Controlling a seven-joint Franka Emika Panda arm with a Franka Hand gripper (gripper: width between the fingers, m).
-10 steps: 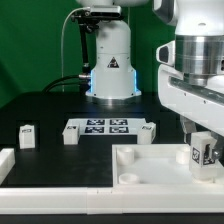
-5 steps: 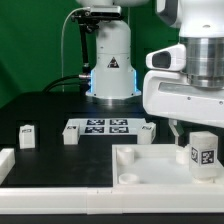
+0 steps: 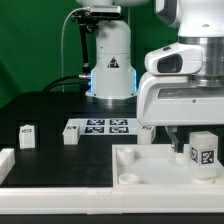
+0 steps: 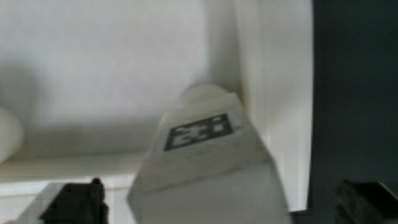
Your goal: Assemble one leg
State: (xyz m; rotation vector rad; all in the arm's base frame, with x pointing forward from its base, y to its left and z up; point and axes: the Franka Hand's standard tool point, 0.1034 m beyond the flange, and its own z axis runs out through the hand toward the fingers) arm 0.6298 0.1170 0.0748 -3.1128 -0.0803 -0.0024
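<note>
A leg (image 3: 203, 152), a small white block with a square tag, stands upright in the corner of the large white tray-like part (image 3: 150, 165) at the exterior view's right. My gripper (image 3: 198, 128) hangs right above it. In the wrist view the leg (image 4: 205, 150) sits between my two dark fingers (image 4: 71, 203) with a gap on each side, so the gripper (image 4: 217, 205) is open and straddles the leg without touching it. Three other legs lie on the black table: one (image 3: 27, 134) at the left, one (image 3: 71, 134) and one (image 3: 148, 130) beside the marker board.
The marker board (image 3: 100, 126) lies flat mid-table. The robot base (image 3: 110, 65) stands behind it. A white part (image 3: 5, 160) sits at the front left, and a long white edge (image 3: 60, 195) runs along the front.
My hand has turned about its vertical axis above the leg, from narrow side to broad side facing the camera. The leg has stayed in the tray corner.
</note>
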